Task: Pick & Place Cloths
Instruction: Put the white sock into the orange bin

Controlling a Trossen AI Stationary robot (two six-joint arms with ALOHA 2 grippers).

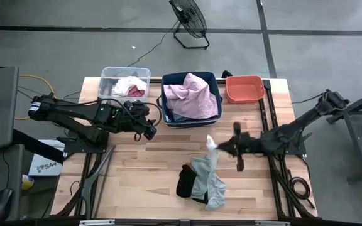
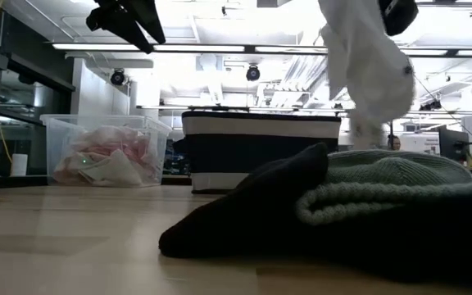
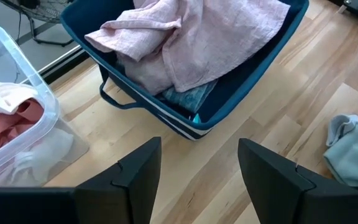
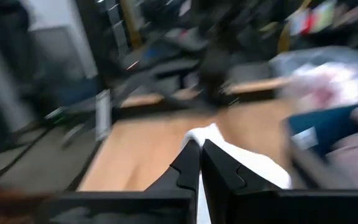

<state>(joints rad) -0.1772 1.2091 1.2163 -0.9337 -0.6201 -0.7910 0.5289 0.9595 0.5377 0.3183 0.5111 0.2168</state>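
Observation:
A white cloth (image 1: 211, 143) hangs from my right gripper (image 1: 222, 149), which is shut on it above the table's middle right. In the low view this white cloth (image 2: 367, 65) dangles over a grey-green cloth (image 1: 210, 181) and a black cloth (image 1: 186, 182) that lie heaped on the table near its front edge. A light pink cloth (image 1: 193, 95) fills the navy bin (image 1: 163, 94). My left gripper (image 3: 197, 149) hovers open near that bin's front left corner, holding nothing. My right gripper pinches the white cloth's upper end (image 4: 211, 133) between its two shut fingers, which point about level, toward the table's left. The cloth hangs slack below the fingers (image 2: 359, 98). The grey-green cloth hides its lower end in the low view.
A clear bin (image 1: 109, 74) with white and pink cloths stands at the far left. The navy bin sits in the far middle and a coral bin (image 1: 244, 88) at the far right. Bare wood lies between the bins and the heap. A fan (image 1: 189, 22) stands on the floor beyond.

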